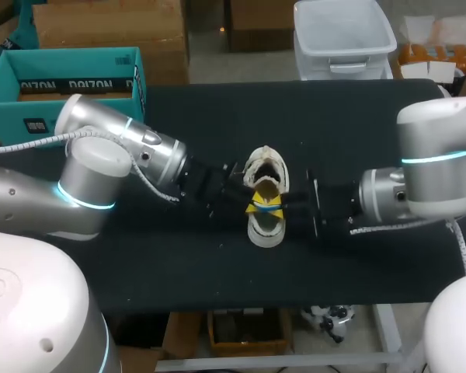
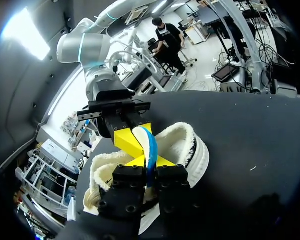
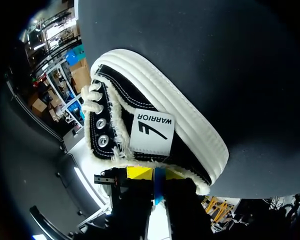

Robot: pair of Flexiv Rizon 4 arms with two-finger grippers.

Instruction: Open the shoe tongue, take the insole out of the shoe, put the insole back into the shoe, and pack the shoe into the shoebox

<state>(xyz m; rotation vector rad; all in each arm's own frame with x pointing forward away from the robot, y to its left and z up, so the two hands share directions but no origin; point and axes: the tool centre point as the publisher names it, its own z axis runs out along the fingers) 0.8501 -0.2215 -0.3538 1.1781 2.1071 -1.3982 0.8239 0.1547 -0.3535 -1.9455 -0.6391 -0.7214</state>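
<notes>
Black canvas shoe with white rubber sole and fleecy lining (image 1: 266, 167) sits mid black worktop (image 1: 357, 132), opening up, with a thin white-and-blue insole (image 2: 149, 145) standing on edge above it. Left end effector (image 2: 151, 162) clenched on the insole from one side, right end effector (image 3: 159, 176) grasping the same insole from the opposite side, yellow tips of both nearly touching over the shoe. Teal cardboard shoebox (image 1: 62, 58) open, at the worktop's far left edge behind the left arm, well apart from the shoe.
</notes>
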